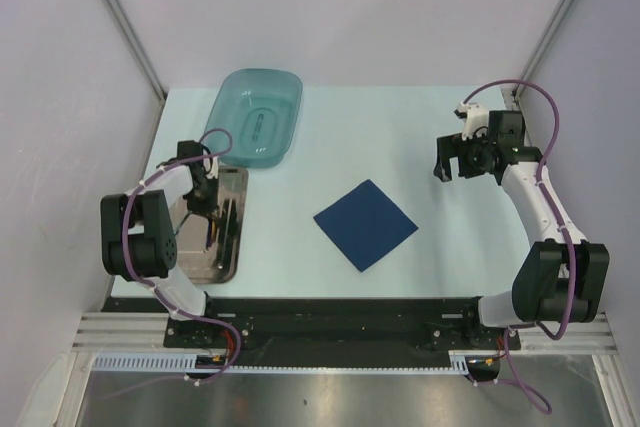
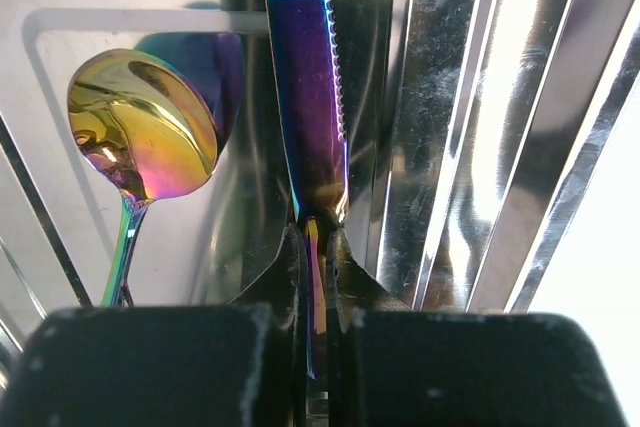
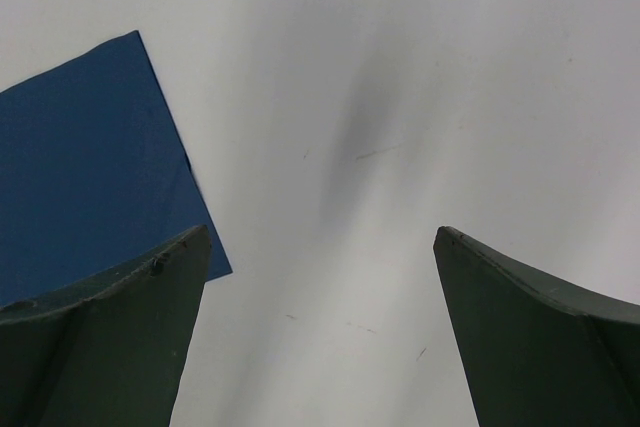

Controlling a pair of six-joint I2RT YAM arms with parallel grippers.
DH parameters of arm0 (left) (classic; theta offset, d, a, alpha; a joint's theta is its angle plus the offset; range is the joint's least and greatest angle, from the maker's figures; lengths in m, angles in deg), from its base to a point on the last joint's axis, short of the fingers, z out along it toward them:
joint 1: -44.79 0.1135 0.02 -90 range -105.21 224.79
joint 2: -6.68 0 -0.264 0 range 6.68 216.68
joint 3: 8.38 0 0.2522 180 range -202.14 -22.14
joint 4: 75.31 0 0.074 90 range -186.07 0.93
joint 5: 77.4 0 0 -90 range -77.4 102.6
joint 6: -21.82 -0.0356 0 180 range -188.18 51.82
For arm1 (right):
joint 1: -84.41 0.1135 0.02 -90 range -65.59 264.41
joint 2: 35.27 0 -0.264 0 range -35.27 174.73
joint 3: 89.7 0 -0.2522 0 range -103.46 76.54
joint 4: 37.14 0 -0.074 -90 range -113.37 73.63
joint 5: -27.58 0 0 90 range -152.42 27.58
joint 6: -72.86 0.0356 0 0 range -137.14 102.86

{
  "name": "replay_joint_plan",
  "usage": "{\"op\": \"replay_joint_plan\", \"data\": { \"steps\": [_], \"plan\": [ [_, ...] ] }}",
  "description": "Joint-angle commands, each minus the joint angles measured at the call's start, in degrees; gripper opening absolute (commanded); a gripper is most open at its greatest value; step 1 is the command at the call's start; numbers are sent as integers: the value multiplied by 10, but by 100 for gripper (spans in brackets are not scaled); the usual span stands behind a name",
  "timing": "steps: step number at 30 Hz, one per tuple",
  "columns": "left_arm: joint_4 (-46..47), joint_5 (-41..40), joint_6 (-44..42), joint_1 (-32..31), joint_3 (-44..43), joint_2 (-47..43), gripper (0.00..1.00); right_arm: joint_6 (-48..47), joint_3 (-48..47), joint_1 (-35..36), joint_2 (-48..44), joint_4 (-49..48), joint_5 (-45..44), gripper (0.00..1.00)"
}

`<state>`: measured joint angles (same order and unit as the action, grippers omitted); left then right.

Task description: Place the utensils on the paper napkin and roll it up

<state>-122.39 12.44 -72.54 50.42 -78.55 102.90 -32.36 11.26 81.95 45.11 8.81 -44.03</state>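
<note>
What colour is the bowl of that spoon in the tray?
Gold with pink-purple reflections; the left wrist view shows the spoon best.

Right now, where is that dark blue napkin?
In the top view the paper napkin lies flat near the middle of the table, turned like a diamond, between the metal tray on the left and the right gripper, with the teal tub behind it.

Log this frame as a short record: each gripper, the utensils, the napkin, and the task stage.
left gripper: shut on knife, down in tray
right gripper: open, over table, right of napkin
spoon: lying in tray beside knife
napkin: flat, mid-table, nothing on it
tub: far side, beyond tray
stage: no utensil on napkin yet
</note>
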Motion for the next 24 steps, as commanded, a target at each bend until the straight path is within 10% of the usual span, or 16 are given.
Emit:
{"op": "replay_joint_plan", "data": {
  "steps": [1, 24],
  "plan": [
    [-10, 39, 19, -4, 8, 4, 0, -9, -27, -4, 0, -1, -6, 100],
    [-108, 75, 60, -53, -9, -115, 0, -3, -20, -4, -7, 2, 2, 100]
  ]
}}
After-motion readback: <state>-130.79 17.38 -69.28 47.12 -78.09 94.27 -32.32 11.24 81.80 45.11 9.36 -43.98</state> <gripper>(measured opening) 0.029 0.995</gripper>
